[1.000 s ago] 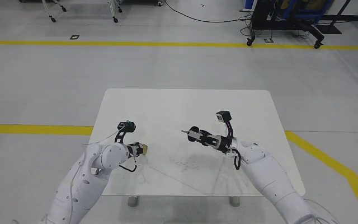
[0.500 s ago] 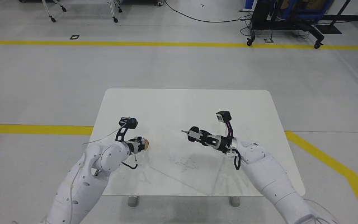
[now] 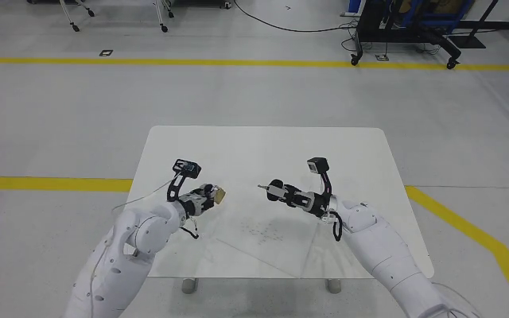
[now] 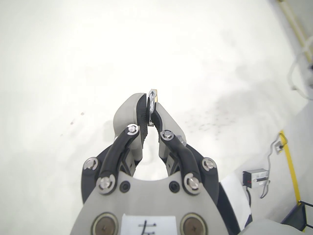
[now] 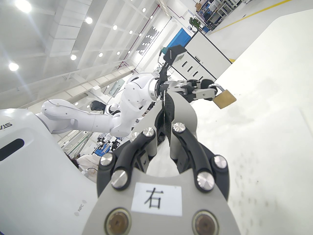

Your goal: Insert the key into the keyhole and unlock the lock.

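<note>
Alignment step: the left gripper [image 3: 207,197] is closed on the lock [image 3: 219,194], the right gripper [image 3: 273,190] pinches the key [image 3: 260,188] — both above the table [image 3: 334,151], well apart. Next, I think, the key tip must meet the keyhole exactly.

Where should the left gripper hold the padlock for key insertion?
By the shackle, coming from the loop end, as the left gripper has it now. The thin loop fits between the pads, and the brass body of the padlock juts free past them toward the key in the right gripper.
</note>
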Robot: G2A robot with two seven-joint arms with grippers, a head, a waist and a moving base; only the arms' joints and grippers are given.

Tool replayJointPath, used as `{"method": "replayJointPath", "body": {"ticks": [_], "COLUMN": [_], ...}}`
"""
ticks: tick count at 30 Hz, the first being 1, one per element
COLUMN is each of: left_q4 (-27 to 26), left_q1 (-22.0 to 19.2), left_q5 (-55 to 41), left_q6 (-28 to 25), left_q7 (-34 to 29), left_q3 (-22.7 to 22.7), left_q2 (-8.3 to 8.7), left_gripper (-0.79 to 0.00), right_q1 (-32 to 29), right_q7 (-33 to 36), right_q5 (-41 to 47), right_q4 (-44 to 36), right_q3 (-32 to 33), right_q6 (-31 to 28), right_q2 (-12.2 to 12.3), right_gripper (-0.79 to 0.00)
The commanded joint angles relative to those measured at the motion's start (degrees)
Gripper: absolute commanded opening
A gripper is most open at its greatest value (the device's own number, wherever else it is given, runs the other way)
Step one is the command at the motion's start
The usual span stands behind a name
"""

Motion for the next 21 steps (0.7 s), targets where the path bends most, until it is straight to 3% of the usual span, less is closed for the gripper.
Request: {"method": "replayJointPath", "body": {"ticks": [1, 4, 7, 11, 17, 21], "left_q4": [0.57, 4.35, 9.5, 15.54, 20.61, 22.97], "left_q1": [1.53, 2.74, 1.87, -1.78, -4.78, -6.16], "left_q5": [-10.66, -27.09, -40.49, -48.09, -58.91, -60.67], "left_q6": [-7.75, -20.7, -28.21, -31.43, -33.11, -34.27], "left_q7": [7.44, 12.56, 12.35, 9.03, 5.54, 0.76], "left_q3": [-1.35, -2.06, -0.95, 1.66, 5.63, 6.68], "left_q2": [-0.3, -0.81, -1.36, -2.05, -3.26, -3.45], "left_gripper": [-0.785, -0.785, -0.785, -0.785, -0.785, -0.785], "right_q1": [0.0, 0.0, 0.0, -1.12, -5.44, -6.84], "right_q7": [0.0, 0.0, 0.0, -2.63, -8.66, -13.46], "right_q5": [0.0, 0.0, 0.0, -1.45, -2.54, -5.1], "right_q4": [0.0, 0.0, 0.0, -3.15, -11.23, -14.46], "right_q3": [0.0, 0.0, 0.0, 0.53, 1.55, 2.08], "right_q6": [0.0, 0.0, 0.0, -1.04, -4.73, -4.74], "right_q2": [0.0, 0.0, 0.0, 0.03, 0.08, -0.18], "right_gripper": [-0.785, -0.785, -0.785, -0.785, -0.785, -0.785]}}
